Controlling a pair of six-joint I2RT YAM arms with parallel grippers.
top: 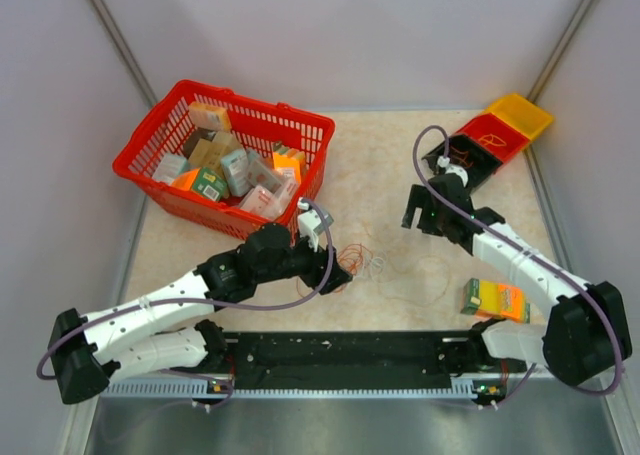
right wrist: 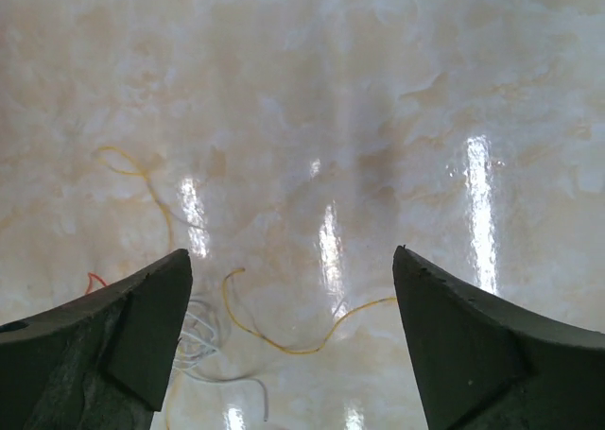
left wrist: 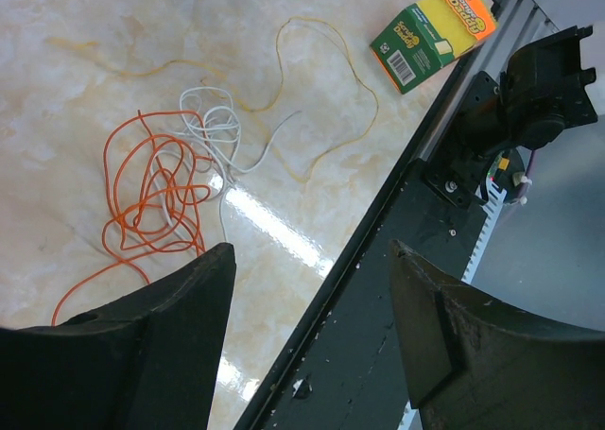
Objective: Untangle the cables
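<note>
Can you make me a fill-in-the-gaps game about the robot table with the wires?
The basket holding little boxes is ____.
The wire tangled with the white wire is coloured ____.
The left gripper has its jaws ____, with nothing between them.
The bin next to the red bin is ____.
Missing words: red, orange, open, yellow.
</note>
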